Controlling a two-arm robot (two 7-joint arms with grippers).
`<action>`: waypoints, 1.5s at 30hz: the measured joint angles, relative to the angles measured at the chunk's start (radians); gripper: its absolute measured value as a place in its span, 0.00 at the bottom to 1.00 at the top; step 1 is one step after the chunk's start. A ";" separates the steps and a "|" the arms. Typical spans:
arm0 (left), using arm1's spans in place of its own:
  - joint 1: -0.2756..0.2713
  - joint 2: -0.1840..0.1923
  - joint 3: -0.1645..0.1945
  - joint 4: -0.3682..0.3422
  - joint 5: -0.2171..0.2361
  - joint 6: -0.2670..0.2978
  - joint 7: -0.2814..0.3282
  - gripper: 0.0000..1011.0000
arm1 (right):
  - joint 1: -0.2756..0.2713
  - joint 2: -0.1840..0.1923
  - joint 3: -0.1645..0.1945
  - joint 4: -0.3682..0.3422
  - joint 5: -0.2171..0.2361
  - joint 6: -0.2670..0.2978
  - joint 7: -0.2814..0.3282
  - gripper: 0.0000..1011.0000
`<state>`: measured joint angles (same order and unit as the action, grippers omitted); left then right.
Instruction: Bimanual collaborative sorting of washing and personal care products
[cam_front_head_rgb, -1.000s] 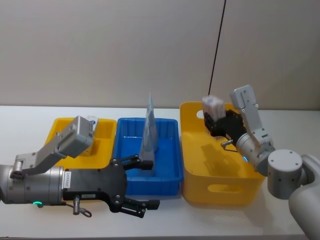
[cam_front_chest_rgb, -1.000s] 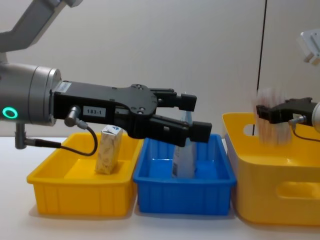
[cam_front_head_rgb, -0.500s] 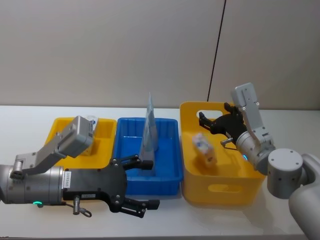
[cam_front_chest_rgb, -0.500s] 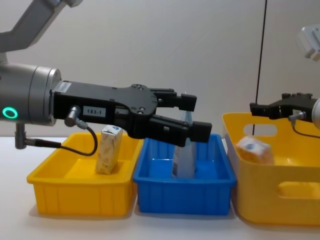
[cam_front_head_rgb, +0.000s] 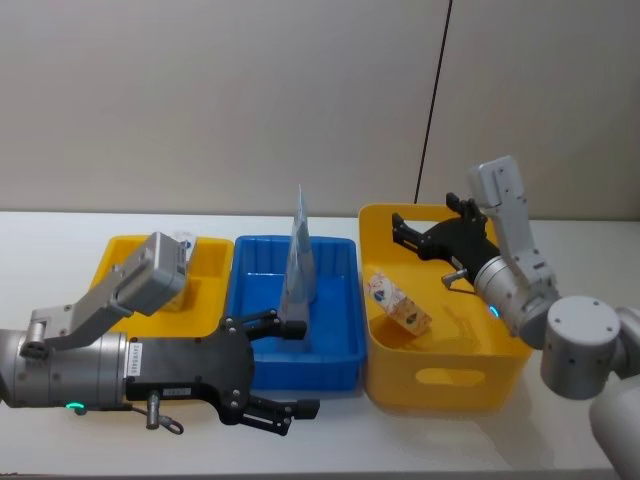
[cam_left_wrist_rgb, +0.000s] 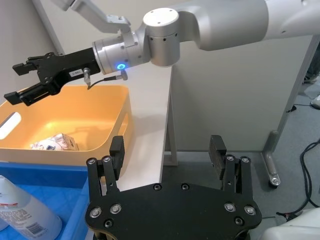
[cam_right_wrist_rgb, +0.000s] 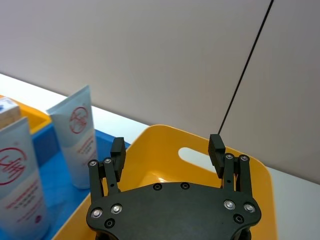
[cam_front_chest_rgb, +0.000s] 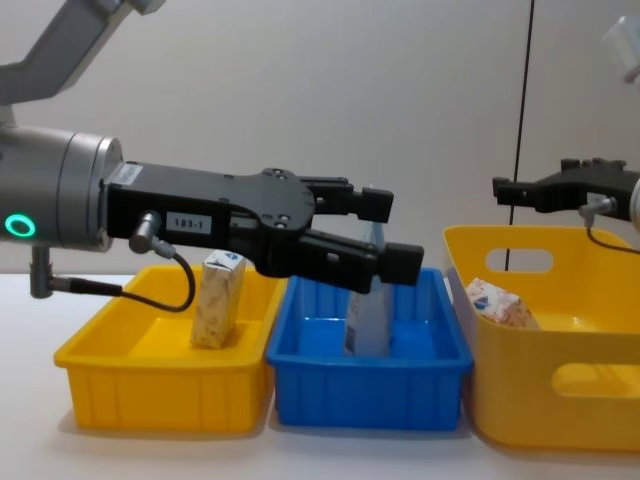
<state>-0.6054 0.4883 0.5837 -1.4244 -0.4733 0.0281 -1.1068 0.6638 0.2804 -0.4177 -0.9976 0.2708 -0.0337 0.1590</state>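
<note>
Right gripper (cam_front_head_rgb: 400, 233) (cam_front_chest_rgb: 500, 189) is hanging over the back-left part of the big yellow bin (cam_front_head_rgb: 440, 385) (cam_front_chest_rgb: 560, 395), fingers spread wide with nothing between them. The white box with red leaf pattern (cam_front_head_rgb: 397, 300) (cam_front_chest_rgb: 497, 303) is down inside that bin, tipped over at an angle against the left wall. So it sits below the claw and a bit nearer the robot, clearly apart from it, no contact. From the left wrist view you can see the same thing, box (cam_left_wrist_rgb: 55, 143) on the bin floor and the claw (cam_left_wrist_rgb: 20, 81) up above the rim.

Left gripper (cam_front_head_rgb: 305, 367) (cam_front_chest_rgb: 400, 232) is also spread open and empty, parked over the front of the blue bin (cam_front_head_rgb: 340, 350) (cam_front_chest_rgb: 370, 395), just in front of the two tall pale-blue tubes (cam_front_head_rgb: 298, 260) (cam_front_chest_rgb: 368, 320) standing upright in there. The yellowish carton (cam_front_chest_rgb: 218, 300) stands upright in the small yellow bin (cam_front_chest_rgb: 150, 395) on the far left.
</note>
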 joint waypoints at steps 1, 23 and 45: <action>0.000 0.000 0.000 0.000 0.000 0.000 0.000 0.99 | -0.015 0.006 0.003 -0.028 0.004 0.007 0.002 0.99; 0.000 0.000 0.000 0.000 0.000 0.000 0.000 0.99 | -0.281 0.086 0.045 -0.458 0.034 0.102 -0.016 0.99; 0.010 0.010 -0.005 -0.012 -0.002 0.000 0.012 0.99 | -0.378 0.062 0.045 -0.549 0.032 0.130 -0.036 0.99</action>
<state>-0.5955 0.4987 0.5789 -1.4363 -0.4754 0.0281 -1.0946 0.2861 0.3427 -0.3725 -1.5463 0.3028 0.0961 0.1228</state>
